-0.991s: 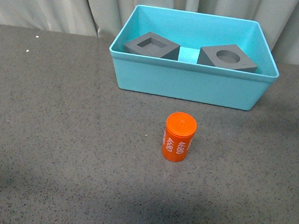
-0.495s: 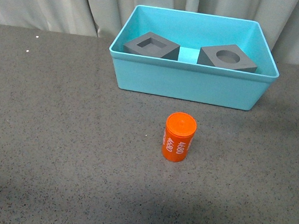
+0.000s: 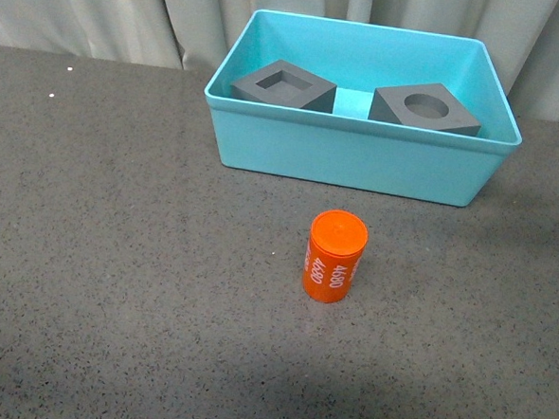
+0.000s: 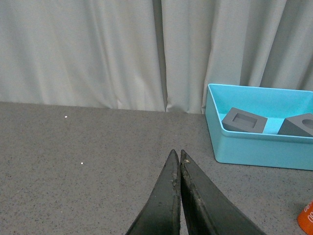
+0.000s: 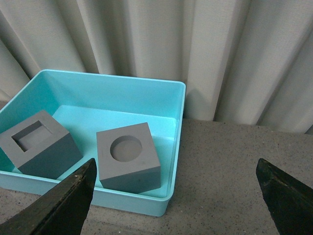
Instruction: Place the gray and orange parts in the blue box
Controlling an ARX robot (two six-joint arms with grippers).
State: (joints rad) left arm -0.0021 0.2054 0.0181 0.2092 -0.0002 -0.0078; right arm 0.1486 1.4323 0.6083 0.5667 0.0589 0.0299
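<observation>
**Front view**
- Blue box [image 3: 358,163]: stands at the far side of the dark speckled tabletop [image 3: 115,256], just before a pale curtain [image 3: 83,8], with a long wall toward the camera.
- Cube with the square recess [image 3: 310,96]: inside the blue box, in its left half, recess upward, turned corner-on.
- Cube with the round recess [image 3: 456,119]: inside the blue box, in its right half, recess upward. It does not touch the other cube, and a strip of box floor shows between them.
- Orange cylinder [image 3: 334,257]: upright on the tabletop, outside the box and near its front wall, roughly in line with the gap between the cubes.
- Writing: white digits "4680" run lengthwise down the cylinder's side. A second column of white print beside it is partly turned away.

**Left wrist view**
- Left tool [image 4: 178,155]: fingers pressed tip to tip with nothing between them, above bare tabletop and well apart from the box.
- Surroundings: the box with both cubes lies ahead. Only an edge of the orange cylinder shows at the frame corner — its print is too cropped to read.

**Right wrist view**
- Right tool [image 5: 176,166]: fingers [image 5: 73,196] spread wide and empty — it hovers near the box.
- Contents: both cubes sit side by side inside, recesses up.
</observation>
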